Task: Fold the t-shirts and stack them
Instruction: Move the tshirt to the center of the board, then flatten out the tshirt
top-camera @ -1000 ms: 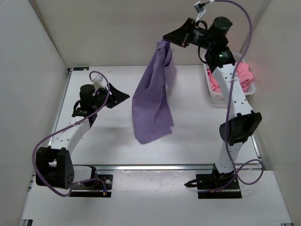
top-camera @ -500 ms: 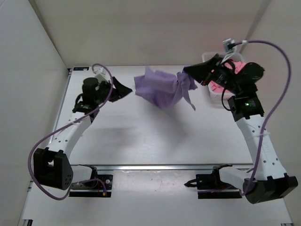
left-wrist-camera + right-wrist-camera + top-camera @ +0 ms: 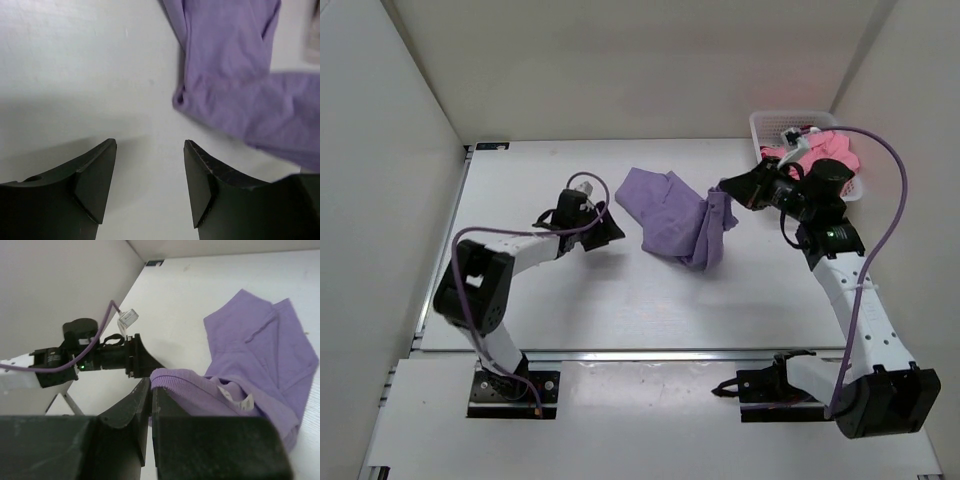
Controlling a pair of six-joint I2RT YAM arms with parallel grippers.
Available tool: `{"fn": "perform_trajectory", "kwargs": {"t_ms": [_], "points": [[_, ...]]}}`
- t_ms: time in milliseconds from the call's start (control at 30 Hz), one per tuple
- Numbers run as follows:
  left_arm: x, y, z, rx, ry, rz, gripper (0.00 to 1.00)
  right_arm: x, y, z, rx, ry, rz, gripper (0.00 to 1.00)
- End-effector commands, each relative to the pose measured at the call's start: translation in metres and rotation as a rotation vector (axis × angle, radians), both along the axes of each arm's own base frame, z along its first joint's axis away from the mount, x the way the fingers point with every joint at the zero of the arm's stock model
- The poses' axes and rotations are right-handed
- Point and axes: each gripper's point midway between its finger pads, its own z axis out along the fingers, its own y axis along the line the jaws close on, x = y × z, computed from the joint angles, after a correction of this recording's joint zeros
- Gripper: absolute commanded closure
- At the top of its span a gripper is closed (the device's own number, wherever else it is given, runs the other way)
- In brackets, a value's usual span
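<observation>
Lavender t-shirt [image 3: 665, 215] crumpled mid-table [image 3: 570, 300], long axis roughly left-right between arms. Right gripper [image 3: 723, 193] clamped on collar end. Left gripper [image 3: 150, 147] nearer free end, jaws apart, empty; shirt corner just ahead, slightly right.

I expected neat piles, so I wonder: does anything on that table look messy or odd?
Yes: the purple t-shirt lies rumpled mid-table, not flat, one edge pinched in the right pincer. Pink fabric is heaped in the white basket.
</observation>
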Motion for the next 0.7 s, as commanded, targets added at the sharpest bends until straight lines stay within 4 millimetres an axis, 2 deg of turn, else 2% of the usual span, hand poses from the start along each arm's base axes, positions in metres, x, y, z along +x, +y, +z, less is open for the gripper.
{"fn": "perform_trajectory", "kwargs": {"t_ms": [0,33,67,100,133,167,200,233,267,300,333,367,400,433,467,500,533,567,600,667], "points": [[0.055,-0.008,0.011,0.014,-0.081,0.067,0.33,-0.004,-0.019,0.006,0.017,-0.067,-0.038,1.0],[0.07,-0.012,0.021,0.009,-0.108,0.076,0.33,-0.007,-0.023,-0.001,0.024,-0.05,-0.042,1.0],[0.085,-0.014,0.016,0.024,-0.107,0.091,0.34,-0.01,-0.023,-0.002,0.03,-0.048,-0.029,1.0],[0.089,-0.014,-0.004,0.053,-0.07,0.09,0.33,-0.01,-0.023,-0.006,0.029,-0.041,-0.029,1.0],[0.107,-0.024,0.011,0.028,-0.102,0.1,0.35,-0.011,-0.021,-0.013,0.025,-0.025,-0.025,1.0],[0.116,-0.029,0.002,0.045,-0.08,0.095,0.36,-0.014,-0.019,-0.012,0.013,-0.035,-0.021,1.0],[0.118,-0.03,-0.019,0.086,-0.035,0.099,0.39,-0.016,-0.017,-0.016,0.01,-0.021,-0.013,1.0],[0.134,-0.038,-0.006,0.089,-0.068,0.095,0.44,-0.018,-0.016,-0.017,0.006,-0.019,-0.011,1.0],[0.145,-0.043,-0.008,0.126,-0.071,0.092,0.45,-0.019,-0.013,-0.016,0.007,-0.023,-0.005,1.0],[0.143,-0.04,-0.033,0.195,-0.018,0.102,0.48,-0.019,-0.015,-0.021,0.003,-0.014,-0.009,1.0],[0.156,-0.049,-0.019,0.196,-0.059,0.09,0.52,-0.019,-0.014,-0.018,0.007,-0.017,-0.011,1.0],[0.161,-0.053,-0.022,0.207,-0.054,0.079,0.54,-0.019,-0.014,-0.021,0.007,-0.01,-0.005,0.99],[0.162,-0.048,-0.037,0.253,-0.028,0.1,0.59,-0.018,-0.015,-0.019,0.009,-0.017,-0.006,1.0],[0.17,-0.056,-0.027,0.245,-0.054,0.094,0.67,-0.018,-0.016,-0.019,0.009,-0.017,-0.009,1.0],[0.172,-0.059,-0.029,0.246,-0.043,0.085,0.73,-0.019,-0.018,-0.017,0.01,-0.024,-0.012,1.0],[0.169,-0.055,-0.039,0.264,-0.008,0.082,0.74,-0.018,-0.019,-0.018,0.007,-0.019,-0.014,1.0],[0.174,-0.053,-0.039,0.263,-0.013,0.089,0.8,-0.017,-0.02,-0.019,0.007,-0.015,-0.017,1.0],[0.17,-0.05,-0.044,0.268,0.002,0.091,0.86,-0.015,-0.022,-0.018,0.01,-0.017,-0.02,1.0],[0.175,-0.044,-0.034,0.262,-0.025,0.11,0.89,-0.016,-0.022,-0.017,0.005,-0.022,-0.016,1.0],[0.165,-0.034,-0.04,0.258,-0.002,0.126,0.9,-0.014,-0.024,-0.018,0.006,-0.021,-0.023,1.0]]}}
